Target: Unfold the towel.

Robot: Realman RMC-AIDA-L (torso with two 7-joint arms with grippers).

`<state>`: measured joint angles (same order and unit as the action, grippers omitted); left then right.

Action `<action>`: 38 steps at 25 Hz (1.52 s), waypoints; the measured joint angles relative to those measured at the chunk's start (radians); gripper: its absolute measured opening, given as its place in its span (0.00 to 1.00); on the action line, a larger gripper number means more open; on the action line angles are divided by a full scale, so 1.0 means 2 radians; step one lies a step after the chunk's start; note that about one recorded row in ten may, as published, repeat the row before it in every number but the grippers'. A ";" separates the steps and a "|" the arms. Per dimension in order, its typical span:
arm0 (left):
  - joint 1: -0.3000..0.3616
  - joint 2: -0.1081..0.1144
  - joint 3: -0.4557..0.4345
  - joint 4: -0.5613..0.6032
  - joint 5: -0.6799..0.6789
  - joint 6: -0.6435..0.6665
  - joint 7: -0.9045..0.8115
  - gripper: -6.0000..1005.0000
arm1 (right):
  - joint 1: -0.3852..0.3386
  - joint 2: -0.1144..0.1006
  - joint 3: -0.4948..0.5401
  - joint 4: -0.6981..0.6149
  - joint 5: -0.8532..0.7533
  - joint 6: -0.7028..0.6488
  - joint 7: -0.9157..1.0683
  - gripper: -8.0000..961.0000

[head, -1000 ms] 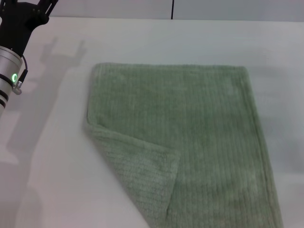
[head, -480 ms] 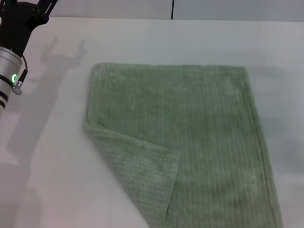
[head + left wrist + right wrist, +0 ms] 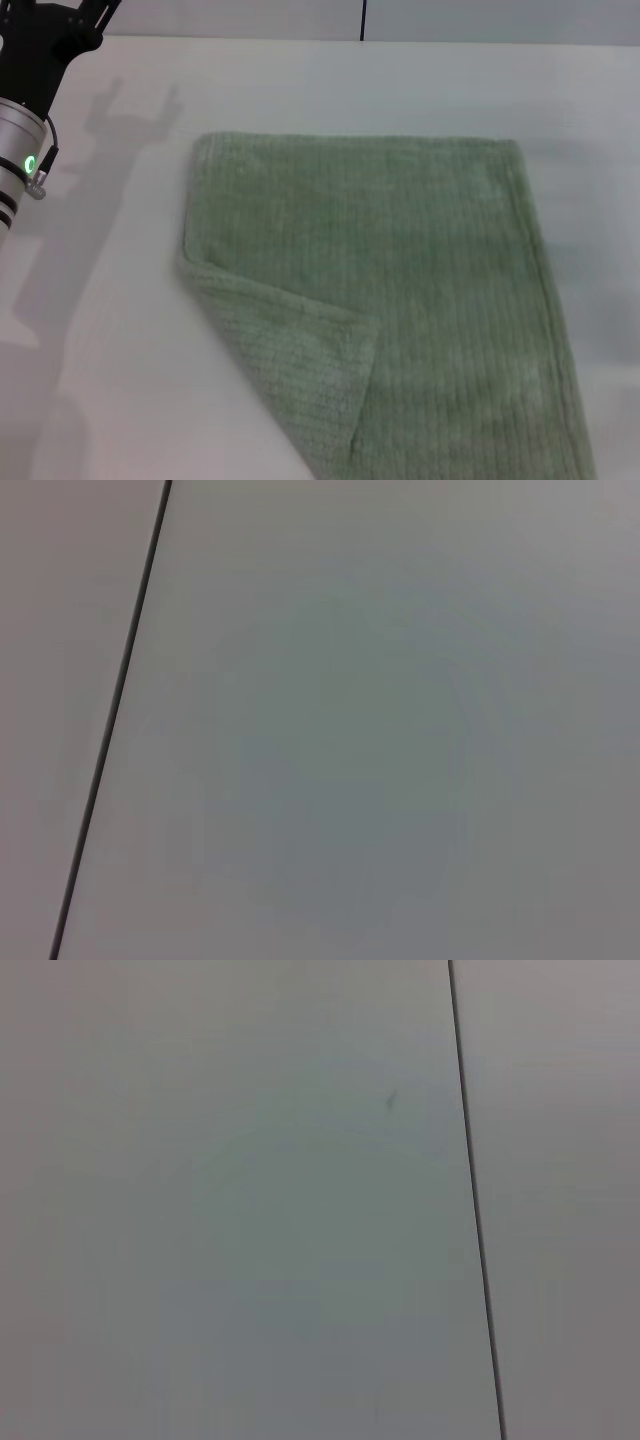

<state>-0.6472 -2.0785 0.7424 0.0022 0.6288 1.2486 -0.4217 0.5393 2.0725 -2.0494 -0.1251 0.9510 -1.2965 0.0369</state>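
Towel flat on the table, one corner folded over, left arm raised well off to the side.

Nearest the robot, the towel's [image 3: 400,300] near-left corner is turned over onto itself in a triangular flap, its crease running diagonally from the left edge toward the near edge. The rest of the sage-green cloth lies spread on the white table [image 3: 120,380], its far hem straight and its near end cut off by the head view's edge. Farther back and well to the left, the left arm [image 3: 25,110] stands apart from the towel. The left gripper [image 3: 60,12] is mostly cut off at the top corner, but it is open; nothing is seen in it. The right gripper is out of sight.
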 joint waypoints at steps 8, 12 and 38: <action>0.000 0.000 0.000 0.001 0.000 0.000 0.000 0.82 | 0.001 0.000 0.000 0.000 0.000 0.005 0.000 0.42; 0.000 0.000 0.000 0.001 0.000 0.000 0.000 0.81 | 0.002 0.000 0.000 -0.001 -0.003 0.014 0.000 0.32; 0.003 0.001 -0.003 0.004 0.000 -0.003 0.000 0.80 | -0.023 -0.012 0.089 -0.355 -0.288 0.526 0.000 0.03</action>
<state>-0.6408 -2.0760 0.7370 0.0093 0.6289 1.2430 -0.4210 0.4925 2.0494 -1.8709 -0.8359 0.3745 -0.2438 0.0369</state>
